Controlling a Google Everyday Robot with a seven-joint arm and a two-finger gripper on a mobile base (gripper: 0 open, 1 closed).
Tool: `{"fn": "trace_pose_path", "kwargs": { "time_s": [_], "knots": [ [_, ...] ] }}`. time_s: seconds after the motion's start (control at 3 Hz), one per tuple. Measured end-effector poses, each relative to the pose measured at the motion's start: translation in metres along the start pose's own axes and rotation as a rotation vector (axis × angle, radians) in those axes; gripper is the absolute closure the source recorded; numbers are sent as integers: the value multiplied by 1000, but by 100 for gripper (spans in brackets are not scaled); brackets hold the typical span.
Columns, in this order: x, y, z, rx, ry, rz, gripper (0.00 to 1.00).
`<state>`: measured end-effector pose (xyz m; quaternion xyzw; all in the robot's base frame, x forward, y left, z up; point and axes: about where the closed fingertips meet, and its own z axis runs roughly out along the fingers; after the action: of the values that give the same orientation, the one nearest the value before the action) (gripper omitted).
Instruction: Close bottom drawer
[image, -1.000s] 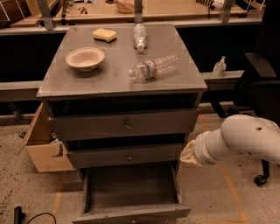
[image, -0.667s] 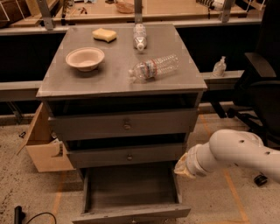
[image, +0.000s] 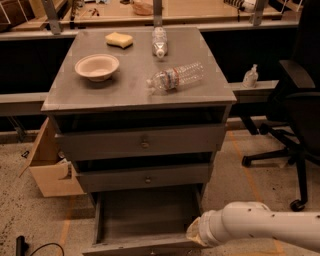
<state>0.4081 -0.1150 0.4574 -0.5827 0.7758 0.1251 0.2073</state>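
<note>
- Bottom drawer (image: 146, 216) is at the foot of the grey cabinet (image: 135, 95), pulled well out towards the camera. Its inside is bare, and its front edge runs along the lower frame edge.
- Top drawer (image: 142, 143) and middle drawer (image: 146, 178) each sit only slightly proud of the carcass.
- Gripper (image: 194, 232) is low at the bottom drawer's right front corner, on the end of the white arm (image: 260, 228) that reaches in from the right. Touching or just beside: can't tell. Wide or narrow: can't tell either, as the wrist sleeve hides it.
- Handling, as a judgement: a rigid box on slides, light since it is empty, so it should run in with a steady push. The front face is hard and smooth, so a push off-centre may skid or rack the drawer. Push flat against the front near the middle; no grasp needed. The knob is just in view at the lower frame edge.
- Count: three drawers, one open.
- On top: one bowl (image: 97, 66), one sponge (image: 119, 39), two bottles. One bottle lies on its side near the front right (image: 176, 77); the other is at the back (image: 159, 41).
- Around: one cardboard box (image: 49, 167) on the left and one office chair (image: 296, 105) on the right.
</note>
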Motion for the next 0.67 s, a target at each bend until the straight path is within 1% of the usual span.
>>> {"fn": "trace_pose_path", "kwargs": {
  "time_s": [0.33, 0.67],
  "knots": [
    [34, 20, 50, -25, 60, -37, 100],
    [36, 0, 59, 21, 72, -71, 100]
  ]
}}
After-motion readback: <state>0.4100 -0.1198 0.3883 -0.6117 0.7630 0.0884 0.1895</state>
